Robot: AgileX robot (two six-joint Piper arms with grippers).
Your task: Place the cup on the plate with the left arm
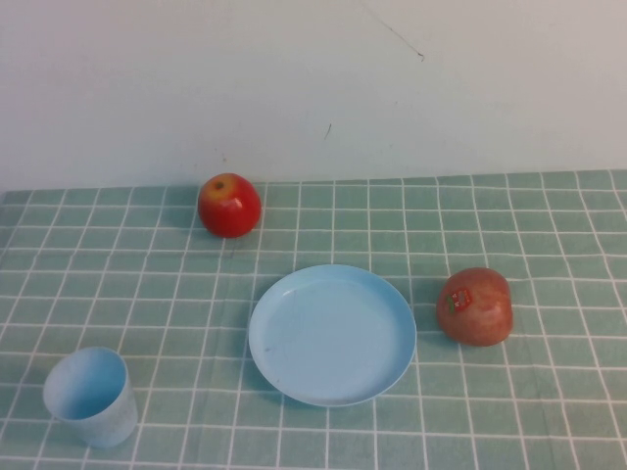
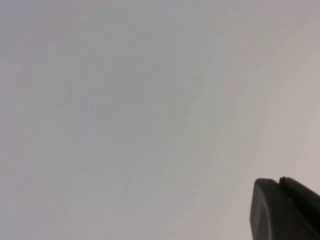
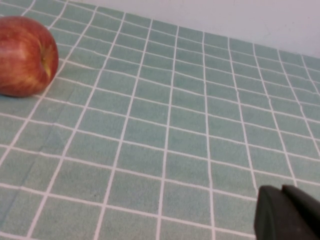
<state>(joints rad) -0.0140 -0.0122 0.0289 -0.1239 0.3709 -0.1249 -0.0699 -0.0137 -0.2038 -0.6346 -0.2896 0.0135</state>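
Nothing begun yet: the cup stands alone and the plate lies bare.

Nearest, at the lower left of the high view, the cup (image 1: pixel 90 396) sits upright on the counter (image 1: pixel 549 392), well apart from the empty plate (image 1: pixel 331 334) at centre. A dull apple (image 1: pixel 475 306) lies right of the plate, a red apple (image 1: pixel 229 205) farther back. The left gripper (image 2: pixel 285 210) faces only blank wall; the right gripper (image 3: pixel 287 212) hangs over the tiled cloth. Both are fully shut. The reach, grasp and placing all remain.
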